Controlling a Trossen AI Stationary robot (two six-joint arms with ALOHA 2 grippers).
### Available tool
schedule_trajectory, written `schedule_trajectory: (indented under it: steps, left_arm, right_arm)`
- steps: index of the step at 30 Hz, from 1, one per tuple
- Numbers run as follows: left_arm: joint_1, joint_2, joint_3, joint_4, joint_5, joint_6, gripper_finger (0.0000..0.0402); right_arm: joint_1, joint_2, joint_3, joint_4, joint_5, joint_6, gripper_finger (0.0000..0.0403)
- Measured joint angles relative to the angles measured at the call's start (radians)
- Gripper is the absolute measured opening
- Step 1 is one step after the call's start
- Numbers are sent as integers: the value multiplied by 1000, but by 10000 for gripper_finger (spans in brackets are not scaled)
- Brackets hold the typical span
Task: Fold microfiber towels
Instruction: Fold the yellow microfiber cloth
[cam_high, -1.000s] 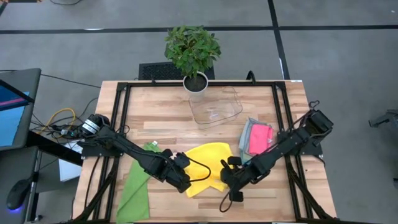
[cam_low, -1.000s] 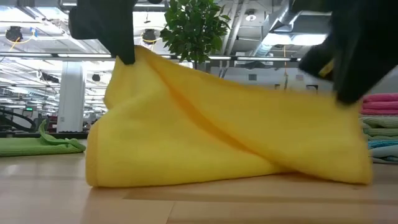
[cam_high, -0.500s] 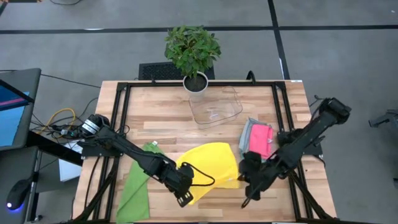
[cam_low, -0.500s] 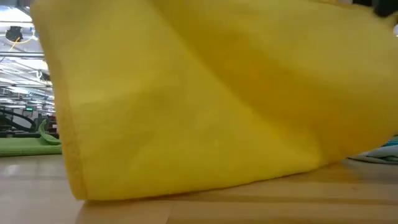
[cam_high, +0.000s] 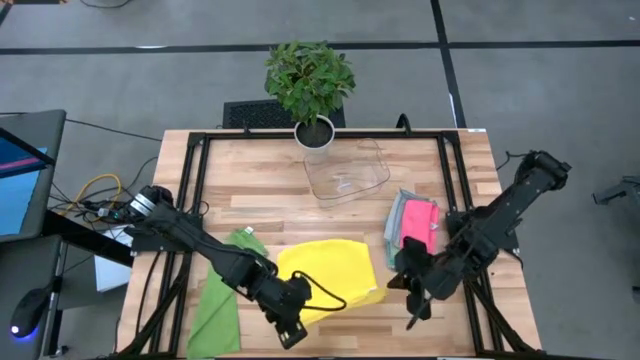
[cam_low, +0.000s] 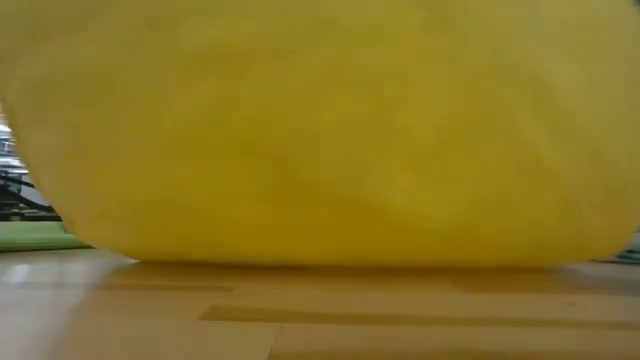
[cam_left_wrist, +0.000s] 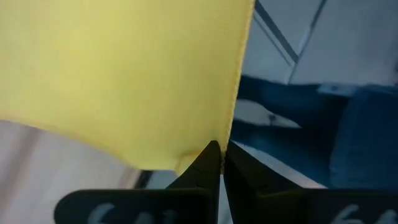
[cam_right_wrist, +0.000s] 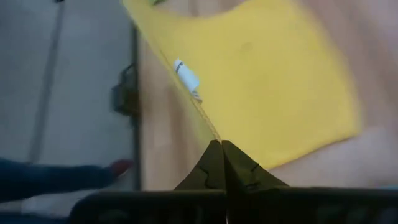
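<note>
Yellow towel (cam_high: 330, 270) stretched flat mid-table

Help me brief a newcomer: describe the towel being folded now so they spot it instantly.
On the wooden table, look near the front edge, between the two dark arms. The yellow towel hangs there, pinched by the left pincer and right pincer; the green towel lies flat beside it.

Plain bright yellow towel (cam_high: 325, 275) mid-table with a small white tag (cam_right_wrist: 186, 76); plain green towel (cam_high: 218, 300) beside it. Pink towel (cam_high: 418, 222) tops a grey-and-teal stack. Table (cam_high: 260, 190) light wood with black frame; both arms dark.
</note>
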Motion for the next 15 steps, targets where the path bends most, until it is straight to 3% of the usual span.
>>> schedule_trajectory:
  steps: [4, 9, 13, 15]
  left_arm:
    - [34, -13, 142, -231, -167, 99, 4]
    - [132, -14, 325, -627, -390, 235, 4]
    - [255, -16, 417, -849, -500, 409, 4]
    - [332, -21, 438, -849, -512, 499, 4]
  right_arm:
    - [-60, -16, 81, -124, 120, -111, 5]
    - [-212, -20, 229, -312, 238, -342, 5]
    - [-376, -21, 340, -342, 313, -570, 5]
    - [-458, -21, 390, -343, 342, -664, 5]
